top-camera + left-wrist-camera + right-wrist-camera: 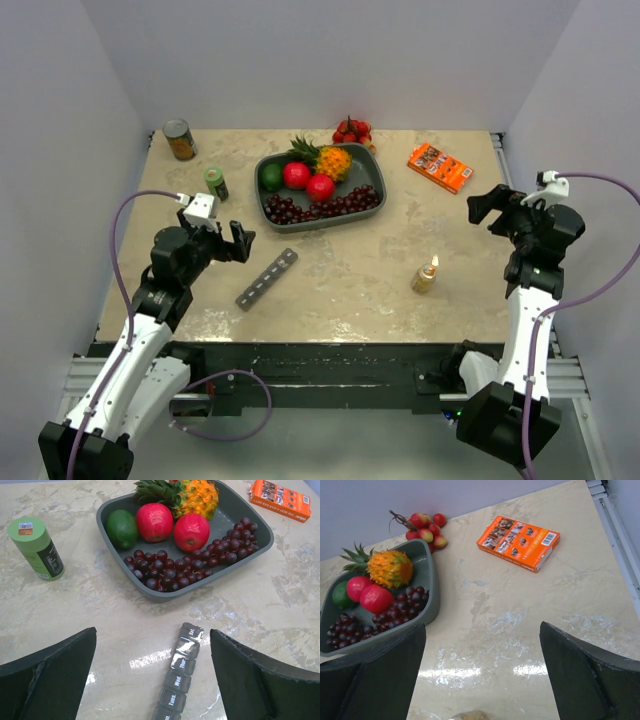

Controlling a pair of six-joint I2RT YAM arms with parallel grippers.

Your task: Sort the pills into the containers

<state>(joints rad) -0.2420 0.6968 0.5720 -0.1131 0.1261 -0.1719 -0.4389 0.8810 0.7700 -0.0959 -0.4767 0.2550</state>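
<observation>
The containers (267, 278), a long dark-grey strip of small lidded day-labelled compartments, lie flat on the table left of centre, all lids shut. In the left wrist view the strip (180, 677) lies between and below my left fingers. My left gripper (233, 243) (153, 645) is open and empty, above the table just left of the strip. A small amber pill bottle (425, 276) stands right of centre; its top shows at the bottom of the right wrist view (470, 715). My right gripper (488, 205) (483, 630) is open and empty at the right. No loose pills show.
A big grey tray (330, 224) with grapes, pineapple, a lime and red fruit sits at the back centre. A green bottle (216, 183) and a can (180, 140) stand at the back left. An orange box (440, 167) and a cherry bunch (352, 131) lie at the back.
</observation>
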